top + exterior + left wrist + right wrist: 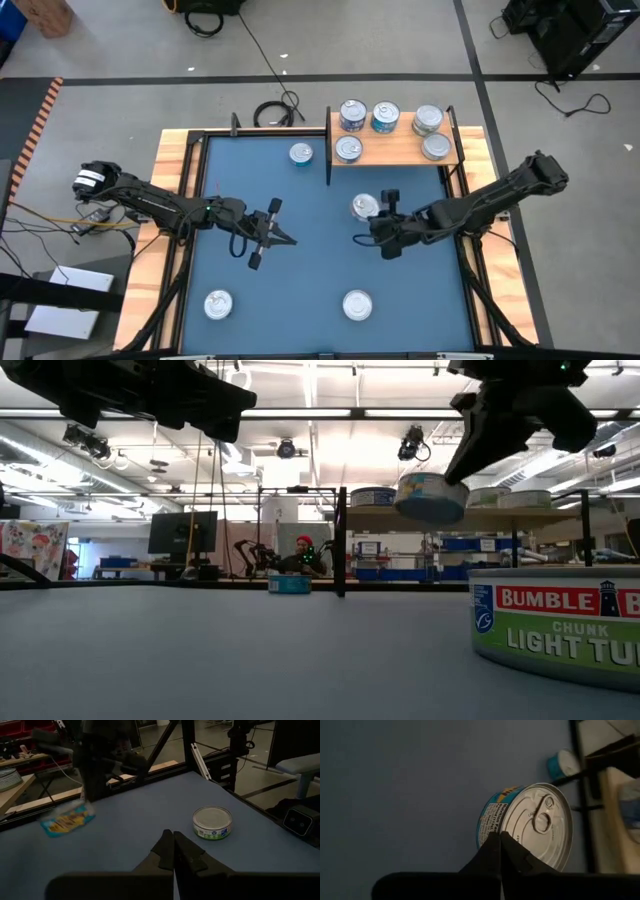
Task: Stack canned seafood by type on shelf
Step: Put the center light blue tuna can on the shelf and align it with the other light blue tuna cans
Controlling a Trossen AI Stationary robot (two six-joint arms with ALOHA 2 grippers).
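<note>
Green-label tin [560, 632] cut off at low view's right edge; teal tin [67, 819] blurred in my left wrist view; shelf tins' [386, 118] labels too small to read.

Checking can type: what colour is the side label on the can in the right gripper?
Teal-blue, with yellow; clearest in the right wrist view: can.

Overhead light: bright and even in my high view; the blue mat [300, 250] shows only faint shadows under my arms.
Ceiling glare: in my low view the strip lamps [300, 410] blow out white, and my arms hang against them as black shapes.
Near tin [560, 625]: large, slightly soft.
Left wrist: dim; a teal tin [67, 820] is smeared by blur.
Right wrist: dark, the tin lid [540, 822] glints.
</note>
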